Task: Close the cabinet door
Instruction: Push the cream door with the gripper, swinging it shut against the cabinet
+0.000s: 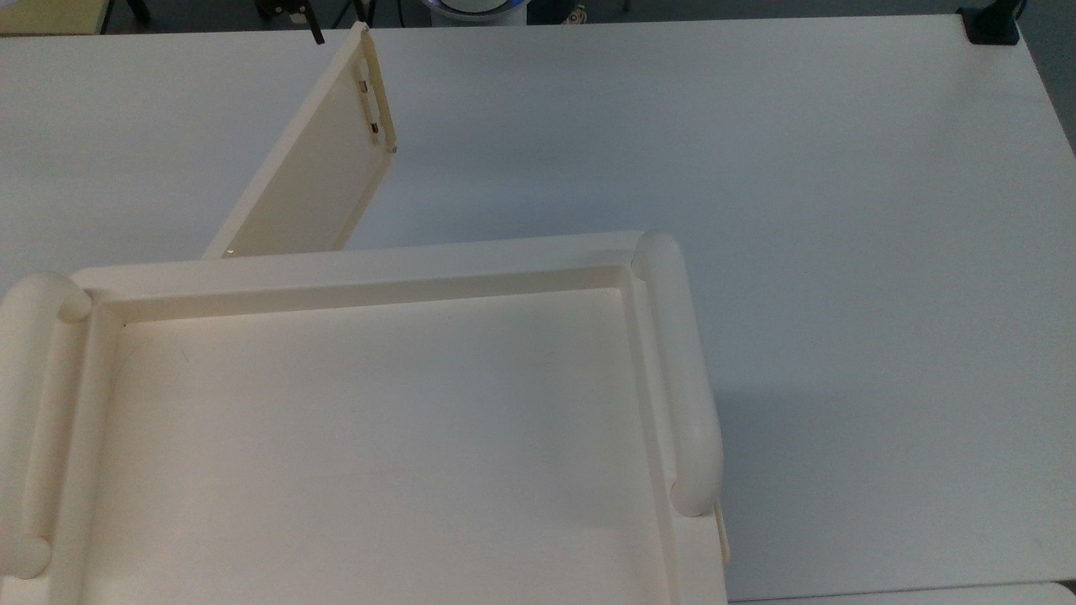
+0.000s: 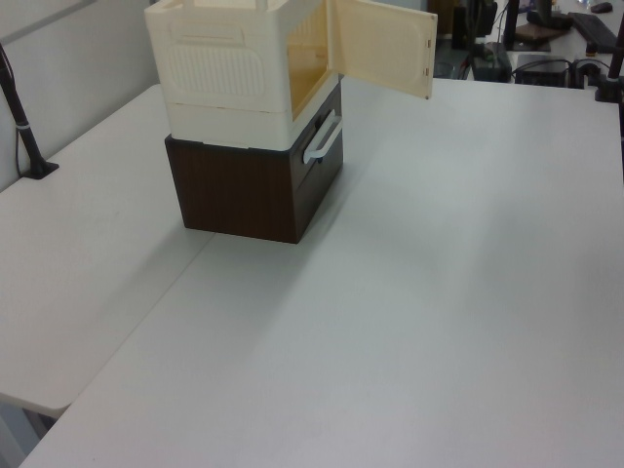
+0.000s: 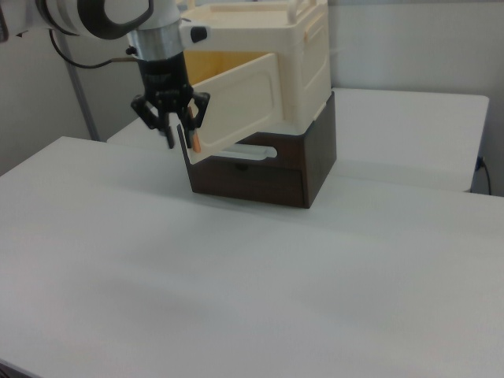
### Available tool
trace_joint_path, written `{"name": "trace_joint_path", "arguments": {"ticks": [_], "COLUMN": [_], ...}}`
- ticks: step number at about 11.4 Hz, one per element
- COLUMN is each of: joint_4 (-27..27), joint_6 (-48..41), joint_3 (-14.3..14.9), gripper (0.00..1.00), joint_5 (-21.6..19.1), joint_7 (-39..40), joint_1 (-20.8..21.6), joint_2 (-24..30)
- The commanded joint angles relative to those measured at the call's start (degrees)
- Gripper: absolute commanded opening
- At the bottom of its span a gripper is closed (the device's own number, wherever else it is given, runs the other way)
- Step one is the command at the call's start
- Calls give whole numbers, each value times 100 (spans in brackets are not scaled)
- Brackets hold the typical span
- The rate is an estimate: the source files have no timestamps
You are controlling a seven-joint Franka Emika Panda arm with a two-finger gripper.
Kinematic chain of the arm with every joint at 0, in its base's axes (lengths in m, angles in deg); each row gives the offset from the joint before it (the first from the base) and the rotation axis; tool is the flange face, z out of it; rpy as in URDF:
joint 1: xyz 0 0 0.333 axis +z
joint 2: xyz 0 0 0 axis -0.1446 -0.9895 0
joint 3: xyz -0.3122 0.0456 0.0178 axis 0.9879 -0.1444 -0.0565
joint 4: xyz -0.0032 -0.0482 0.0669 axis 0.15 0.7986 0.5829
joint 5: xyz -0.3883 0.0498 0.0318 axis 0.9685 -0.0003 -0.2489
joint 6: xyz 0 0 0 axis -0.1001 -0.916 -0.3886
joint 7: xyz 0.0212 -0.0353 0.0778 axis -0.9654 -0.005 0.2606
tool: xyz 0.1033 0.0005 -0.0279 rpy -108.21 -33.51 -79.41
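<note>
The flat cream rectangular cabinet door (image 1: pixel 324 164) stands swung open. My gripper (image 3: pixel 179 142) hangs at its free edge, its 2 fingers apart.

— What stands on the tabletop (image 2: pixel 409 292) in the left view?

— My landmark is a dark brown lower cabinet (image 2: pixel 249 190) with a pale handle (image 2: pixel 324 139) on its front. Stacked directly on it is a cream cabinet (image 2: pixel 234 73).

— And the cabinet door (image 2: pixel 382 47)?

— It hangs wide open, swung out from the cream cabinet's front toward the left view's right, well above the tabletop. Its free edge is the part farthest from the brown cabinet. Left of the brown cabinet, near the wall, I see a black stand (image 2: pixel 29 146).
</note>
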Motion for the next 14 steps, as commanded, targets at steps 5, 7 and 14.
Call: {"name": "trace_joint_path", "arguments": {"ticks": [5, 7, 14], "joint_4": [-44, -53, -449], "joint_6": [2156, 2500, 4554], "joint_3": [28, 28, 19], "gripper": [6, 6, 7], "joint_5": [-76, -374, -525], "joint_7": [1854, 1784, -675], "joint_1": [109, 311, 1251], "joint_2": [-557, -741, -1682]}}
